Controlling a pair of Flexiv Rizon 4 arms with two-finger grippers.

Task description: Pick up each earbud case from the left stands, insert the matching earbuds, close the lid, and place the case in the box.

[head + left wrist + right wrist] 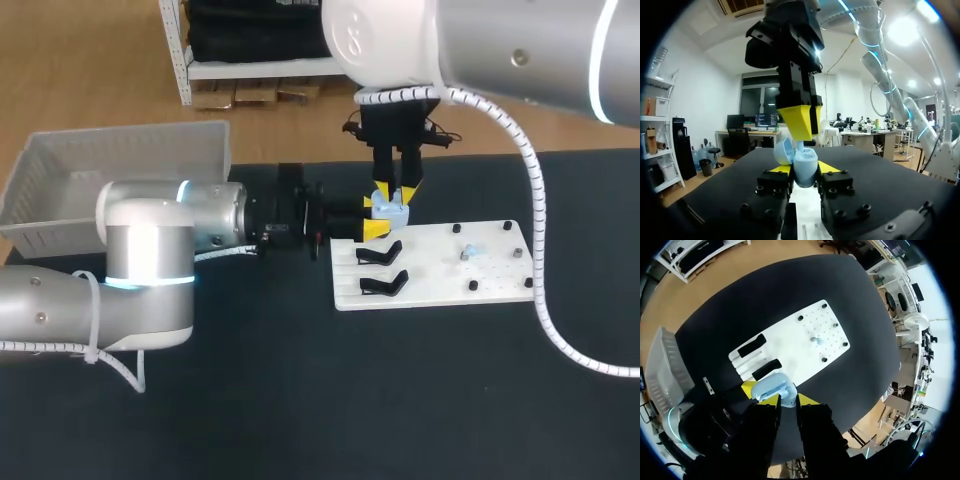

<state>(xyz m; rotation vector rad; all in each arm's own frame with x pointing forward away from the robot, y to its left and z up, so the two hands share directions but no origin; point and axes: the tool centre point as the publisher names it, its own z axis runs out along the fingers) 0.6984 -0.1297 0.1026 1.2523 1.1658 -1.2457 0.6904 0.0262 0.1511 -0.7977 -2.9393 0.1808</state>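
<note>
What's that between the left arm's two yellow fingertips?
A pale blue plastic earbud case, lid open, gripped by the left end effector; see the left wrist view.

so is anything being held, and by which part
The left gripper holds the light blue earbud case by two opposite sides of its lower half. The right gripper is at the case's top; it holds something there too.

Setting: probably a robotics lab bench. Evidence: black-topped table [300,400]; left arm [150,250] and right arm [480,40] over it; white perforated fixture plate [440,270] with black stands [383,283] ahead of the right gripper [395,200]; white plastic bin [120,150] beside the left arm.
</note>
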